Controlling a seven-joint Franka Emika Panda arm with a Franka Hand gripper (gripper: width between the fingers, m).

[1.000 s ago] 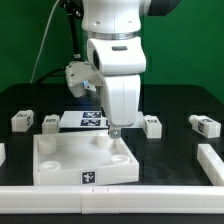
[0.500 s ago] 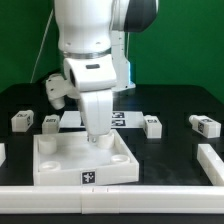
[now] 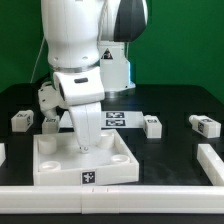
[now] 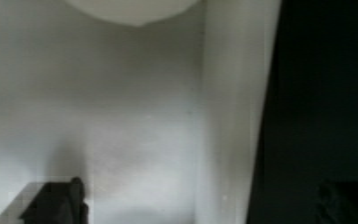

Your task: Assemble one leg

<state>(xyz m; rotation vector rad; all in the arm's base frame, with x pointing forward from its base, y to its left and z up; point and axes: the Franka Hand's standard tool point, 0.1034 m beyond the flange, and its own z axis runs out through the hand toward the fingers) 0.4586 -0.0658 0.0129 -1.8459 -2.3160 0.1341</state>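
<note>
Gripper (image 3: pixel 82 149) low over white tray (image 3: pixel 55 172), fingers (image 4: pixel 51 203) spread, tray wall between. Nearest leg (image 3: pixel 50 122) beyond gripper, toward exterior view's left, untouched on table (image 3: pixel 175 105). Risk: sideways move at this height clips tray rim, shifts tray

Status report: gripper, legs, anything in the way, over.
Gripper open, empty, low over white tray. Legs loose beyond tray, none gripped. Nothing seen blocking.
</note>
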